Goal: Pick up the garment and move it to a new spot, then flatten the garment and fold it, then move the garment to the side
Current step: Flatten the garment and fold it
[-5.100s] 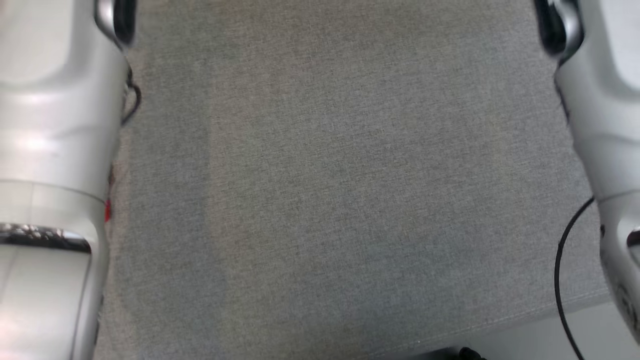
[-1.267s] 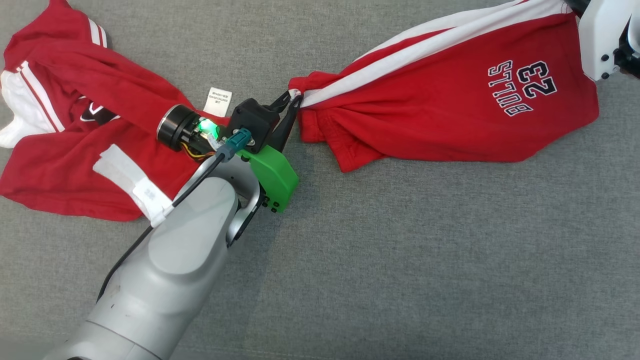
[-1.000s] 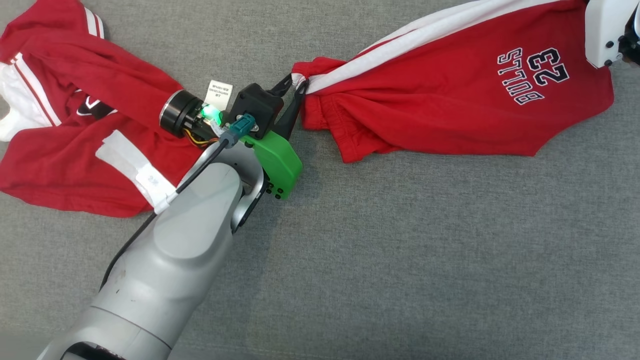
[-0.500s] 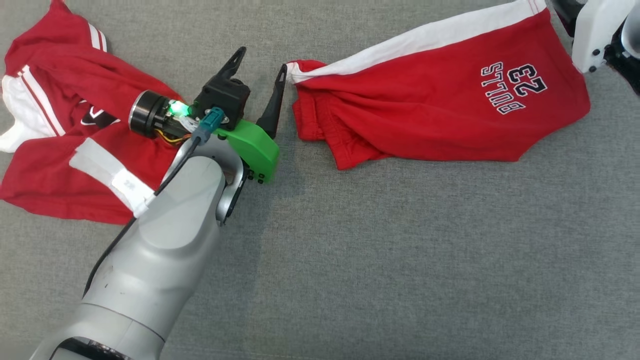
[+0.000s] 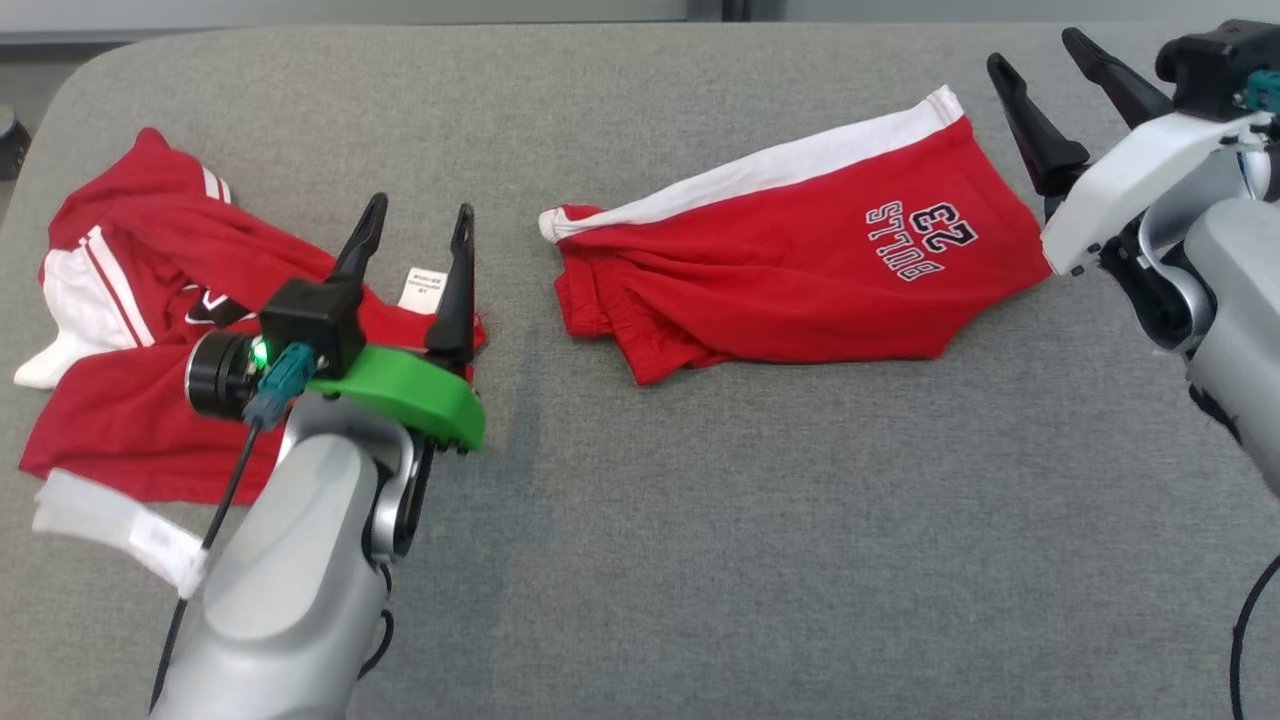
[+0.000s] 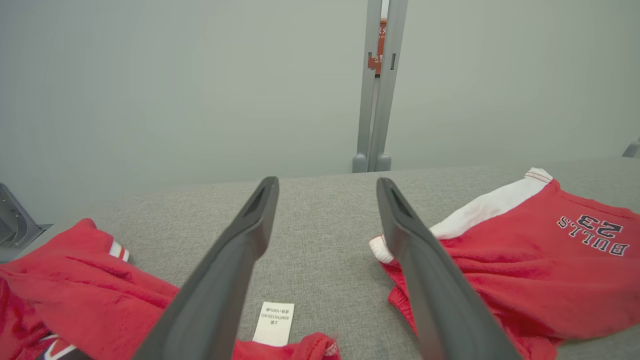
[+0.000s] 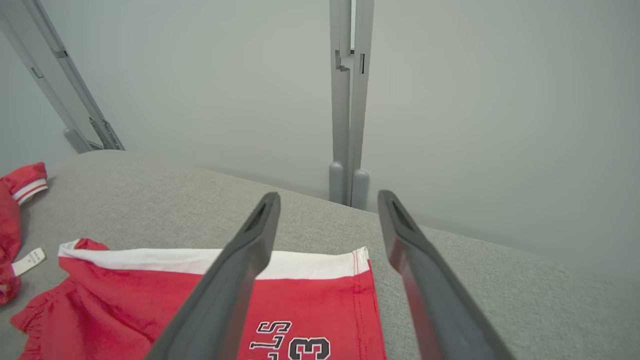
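Observation:
The garment, red shorts [image 5: 800, 270] with a white side stripe and "BULLS 23" print, lies spread on the grey cushioned surface [image 5: 750, 520], bunched at its left end. The shorts [image 6: 525, 260] are free of both grippers. My left gripper [image 5: 420, 212] is open and empty, left of the shorts and above the edge of a red jersey [image 5: 120, 420]. My right gripper [image 5: 1035, 52] is open and empty, just off the right end of the shorts [image 7: 310, 300]. Through each wrist camera, the left gripper [image 6: 326, 184] and the right gripper [image 7: 328, 196] have their fingers wide apart.
The crumpled red and white jersey [image 6: 75, 290] covers the left part of the surface, its white care label [image 5: 425, 287] beside my left fingers. A pale wall with a grey post [image 7: 347, 100] stands behind the surface's far edge. Bare grey fabric lies in front of the shorts.
Both grippers opened and let go of the shorts, which now lie on the surface. The left gripper pulled back left over the jersey. The head camera has tilted up.

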{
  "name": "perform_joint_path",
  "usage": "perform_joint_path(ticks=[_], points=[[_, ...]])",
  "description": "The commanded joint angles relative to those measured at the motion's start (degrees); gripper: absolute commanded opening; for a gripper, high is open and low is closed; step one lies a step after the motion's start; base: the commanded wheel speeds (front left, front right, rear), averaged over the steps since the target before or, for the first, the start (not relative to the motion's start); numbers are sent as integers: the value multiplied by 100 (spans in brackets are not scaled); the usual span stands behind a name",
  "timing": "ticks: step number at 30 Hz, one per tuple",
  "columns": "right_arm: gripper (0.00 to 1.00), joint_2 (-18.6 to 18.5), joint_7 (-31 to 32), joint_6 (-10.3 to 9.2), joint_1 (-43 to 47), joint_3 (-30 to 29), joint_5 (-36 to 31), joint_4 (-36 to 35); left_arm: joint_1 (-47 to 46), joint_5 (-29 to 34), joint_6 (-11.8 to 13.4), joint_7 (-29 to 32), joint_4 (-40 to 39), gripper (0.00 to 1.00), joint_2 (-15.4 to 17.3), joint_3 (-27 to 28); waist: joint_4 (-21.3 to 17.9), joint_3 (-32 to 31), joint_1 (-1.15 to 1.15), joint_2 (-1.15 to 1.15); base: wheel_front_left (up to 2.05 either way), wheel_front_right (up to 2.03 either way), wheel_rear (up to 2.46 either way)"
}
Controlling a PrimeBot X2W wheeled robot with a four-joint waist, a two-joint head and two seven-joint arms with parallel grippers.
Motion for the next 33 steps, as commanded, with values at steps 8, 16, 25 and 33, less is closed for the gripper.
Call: perform_joint_path(ticks=[8, 16, 25, 33], points=[[100, 561, -16, -7, 2255, -2433, -1574, -1104, 1458, 166, -247, -10, -873, 100, -133, 665, -545, -656, 0, 0, 0, 0, 0], [100, 1415, -17, -7, 3782, -3903, -2780, -2176, 2452, 646, -627, -11, -1475, 100, -505, 1352, -723, -910, 0, 0, 0, 0, 0], [100, 1850, -17, -6, 4323, -4268, -3141, -2408, 2917, 1040, -881, -10, -1581, 100, -696, 1675, -727, -899, 0, 0, 0, 0, 0], [100, 2040, 152, -6, 4052, -4349, -2472, -1860, 2613, 1187, -954, -11, -1458, 100, -728, 1600, -470, -561, 0, 0, 0, 0, 0]])
